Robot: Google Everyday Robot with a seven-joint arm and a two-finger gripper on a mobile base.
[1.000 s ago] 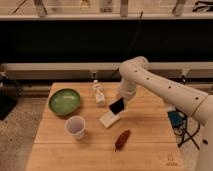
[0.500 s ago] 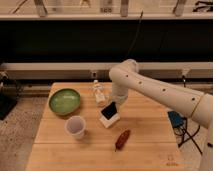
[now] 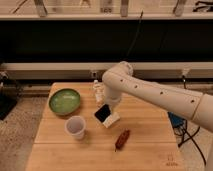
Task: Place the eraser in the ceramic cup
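Claw (image 3: pixel 107 106) low over mid table (image 3: pixel 150 152), tucked under the bulky white wrist, closed on the eraser (image 3: pixel 102 113). Eraser = small black block, tilted w/ one corner up, hanging at claw tip, clear of the cup. Seen overlapping the pale cream block (image 3: pixel 114 120), which lies flat on the wood just to the right + nearer side; touching or not, can't tell.

Ceramic cup (image 3: pixel 75 126) to the left of the eraser and a bit nearer the front edge: upright, white, no handle, mouth up, nothing visible inside. Near the eraser but apart from it.

Green bowl (image 3: pixel 64 101) behind the cup, toward back-left corner, wide + shallow, apart from cup. Small white bottle-like item (image 3: pixel 97 91) upright near back edge, just left of the wrist, betw. bowl and arm; what it is, can't tell.

Reddish-brown elongated object (image 3: pixel 122 139) lying slanted on the wood, front-right of the cream block, apart from it.

Arm (image 3: pixel 165 95) white, thick, coming in from the right edge and bending down at the wrist over mid table. Speckled floor (image 3: pixel 15 135) to the left of the table.
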